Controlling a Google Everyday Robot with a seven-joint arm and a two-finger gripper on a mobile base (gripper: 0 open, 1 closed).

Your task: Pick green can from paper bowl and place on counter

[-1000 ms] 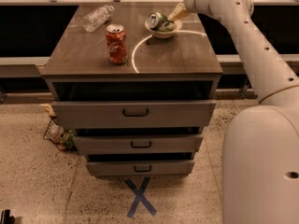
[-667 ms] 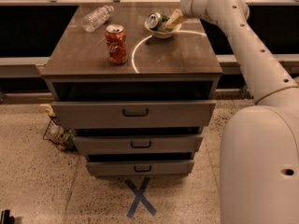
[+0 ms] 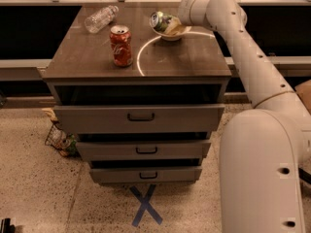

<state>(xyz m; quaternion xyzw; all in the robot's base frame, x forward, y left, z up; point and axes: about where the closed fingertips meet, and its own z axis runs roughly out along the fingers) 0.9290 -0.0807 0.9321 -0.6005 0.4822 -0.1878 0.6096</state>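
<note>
A blue tape cross [image 3: 146,205] marks the speckled floor nearest the camera. To the right of it bulks the robot's pale rounded body [image 3: 262,174]. Behind the cross stands a grey cabinet with three drawers [image 3: 141,118], and a small wire basket [image 3: 60,140] sits on the floor at its left. The cabinet's flat grey-brown top is the counter [image 3: 87,57], crossed by a thin pale curved line [image 3: 143,50]. A red soda can [image 3: 121,45] stands upright left of the middle, and a clear plastic bottle [image 3: 101,18] lies on its side toward the far left corner. Toward the far right sits the paper bowl [image 3: 169,36]. The green can [image 3: 165,22] lies tilted in it, with its silver end raised over the bowl's left rim. The long arm [image 3: 248,52] reaches in from the right, and the gripper [image 3: 177,27] sits at the bowl's right side, against or just beside the can. The gripper is open and not holding the can. The task appears to be at the grasping step, with the can not yet lifted out. The next move likely calls for a firm hold on the can. It would then need lifting clear of the rim without dragging the light bowl, and setting down on bare counter away from the red soda can.
</note>
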